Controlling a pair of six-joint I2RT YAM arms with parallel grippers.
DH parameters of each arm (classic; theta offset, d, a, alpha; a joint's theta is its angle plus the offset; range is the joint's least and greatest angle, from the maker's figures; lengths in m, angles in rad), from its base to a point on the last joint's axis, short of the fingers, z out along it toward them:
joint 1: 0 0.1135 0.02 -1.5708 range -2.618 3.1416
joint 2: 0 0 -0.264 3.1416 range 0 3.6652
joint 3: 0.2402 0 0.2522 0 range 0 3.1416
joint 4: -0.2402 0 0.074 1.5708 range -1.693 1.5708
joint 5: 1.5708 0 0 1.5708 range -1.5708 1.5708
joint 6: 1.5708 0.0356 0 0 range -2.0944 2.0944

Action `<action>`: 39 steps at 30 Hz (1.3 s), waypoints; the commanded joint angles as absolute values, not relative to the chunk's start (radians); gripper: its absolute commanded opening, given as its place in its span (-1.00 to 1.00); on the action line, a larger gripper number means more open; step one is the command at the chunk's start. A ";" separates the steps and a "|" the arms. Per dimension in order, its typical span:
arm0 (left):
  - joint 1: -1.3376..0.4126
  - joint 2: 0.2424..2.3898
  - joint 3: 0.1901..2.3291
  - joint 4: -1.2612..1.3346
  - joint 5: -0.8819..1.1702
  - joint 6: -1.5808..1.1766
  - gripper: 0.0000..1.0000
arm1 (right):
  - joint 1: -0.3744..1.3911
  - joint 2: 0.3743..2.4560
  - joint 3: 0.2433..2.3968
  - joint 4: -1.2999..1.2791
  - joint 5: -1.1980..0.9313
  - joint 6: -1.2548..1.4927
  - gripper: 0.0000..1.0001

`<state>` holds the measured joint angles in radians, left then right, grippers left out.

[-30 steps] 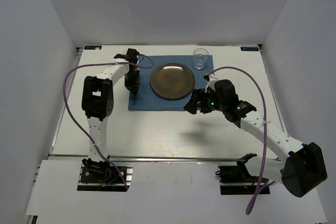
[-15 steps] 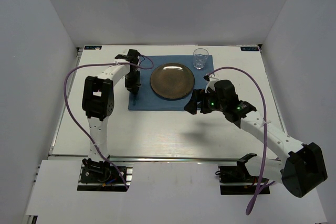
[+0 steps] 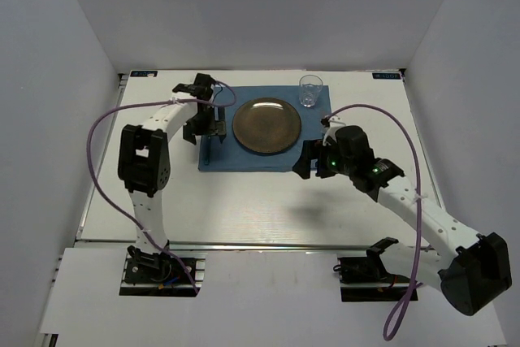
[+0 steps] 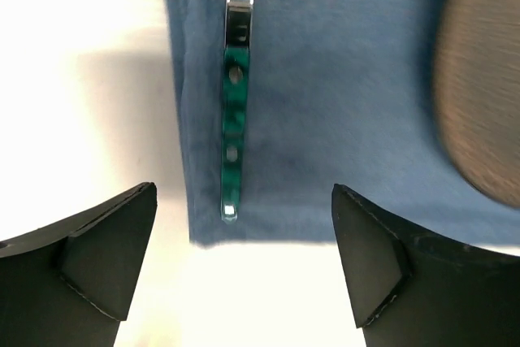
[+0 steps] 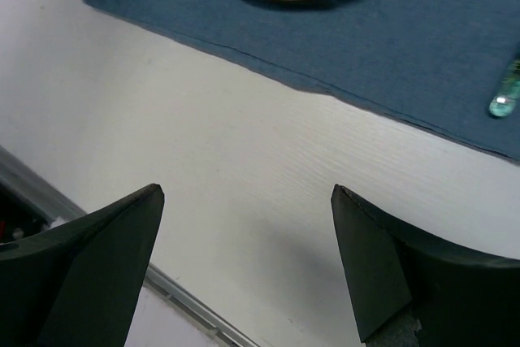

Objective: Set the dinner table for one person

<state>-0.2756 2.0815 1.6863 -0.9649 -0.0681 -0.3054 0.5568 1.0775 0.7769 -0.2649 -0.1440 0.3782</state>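
A white dinner table [image 3: 244, 201] carries a blue placemat [image 3: 244, 156] with a brown plate [image 3: 266, 125] in its middle. A green-handled piece of cutlery [image 4: 233, 136] lies along the mat's left edge, left of the plate [image 4: 479, 79]. My left gripper [image 4: 244, 193] hovers over the handle end, open and holding nothing; from above the left gripper [image 3: 205, 131] sits left of the plate. My right gripper [image 5: 248, 193] is open and empty over bare table near the mat's front right corner [image 3: 305, 164]. A second green handle tip [image 5: 504, 97] lies on the mat's right side.
A clear glass [image 3: 309, 91] stands at the mat's back right corner. The table's metal rail front edge [image 3: 260, 243] runs before the arm bases. White walls enclose the left, back and right sides.
My left gripper went from shut to wide open, and the green-handled cutlery now lies free on the mat. The left arm shifted a little; the right arm drew back slightly.
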 commanded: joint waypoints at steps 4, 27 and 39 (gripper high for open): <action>-0.275 1.708 1.585 -0.910 -0.161 -0.356 0.96 | 0.554 0.983 0.932 -0.463 0.141 0.278 0.79; -0.256 0.899 1.382 -1.153 -0.480 -0.453 0.96 | 0.555 0.784 1.432 -1.081 0.595 0.284 0.78; -0.268 0.736 1.387 -1.262 -0.457 -0.451 0.96 | 0.555 0.683 1.420 -1.112 0.597 0.304 0.79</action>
